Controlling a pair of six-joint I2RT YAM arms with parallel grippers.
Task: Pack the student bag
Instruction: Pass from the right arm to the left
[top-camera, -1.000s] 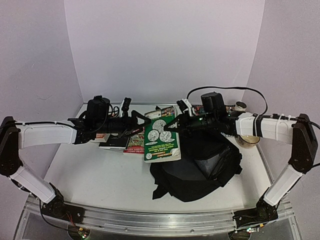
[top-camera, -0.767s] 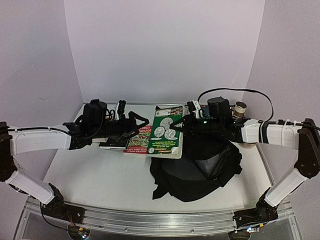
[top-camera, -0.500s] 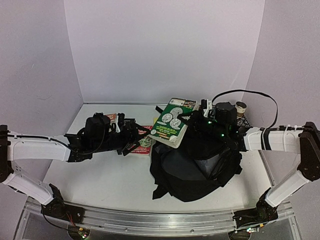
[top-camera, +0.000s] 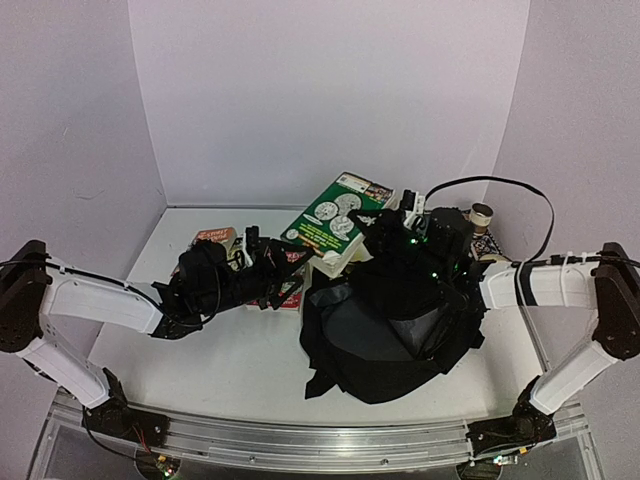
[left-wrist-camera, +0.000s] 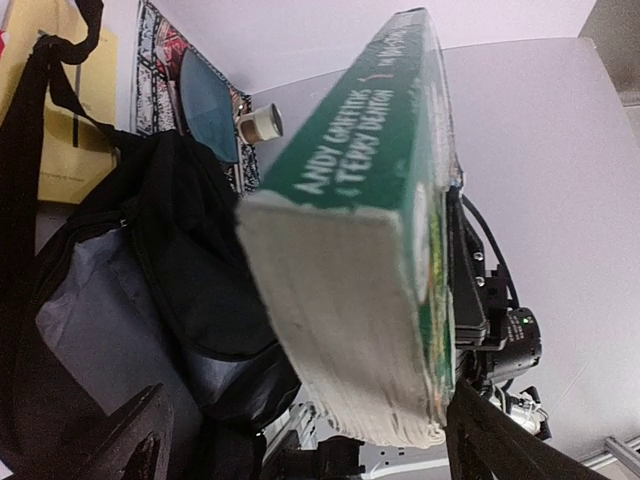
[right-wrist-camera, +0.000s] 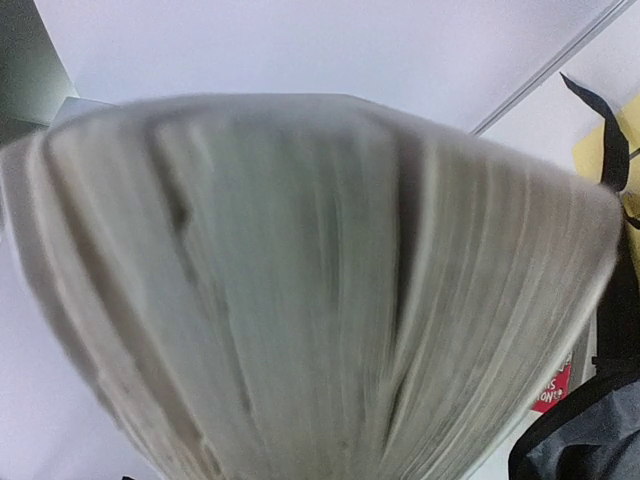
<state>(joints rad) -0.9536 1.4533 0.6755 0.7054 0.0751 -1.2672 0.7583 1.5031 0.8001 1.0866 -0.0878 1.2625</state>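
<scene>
A second ago both my grippers were working at the green book (top-camera: 335, 222), which was already raised and tilted above the far-left rim of the student bag (top-camera: 390, 340). Now my left gripper (top-camera: 275, 265) is standing wide open and holding nothing, having drawn back to the left of the bag, over the red book (top-camera: 290, 288). My right gripper (top-camera: 375, 228) is clamping the green book alone, jaws narrowed on its edge nearest the bag, and is carrying it raised and tilted above the bag's far-left rim. I am judging the lift as done and the book as ready for lowering into the bag; with only one grip on it, it could sag or swing. The bag is lying slumped on the table (top-camera: 200, 350), its mouth gaping and its grey lining showing in my left wrist view. I am seeing nothing inside it, though the deeper part is hidden. The red book and a further book (top-camera: 215, 238) are waiting outside, left of the bag.
</scene>
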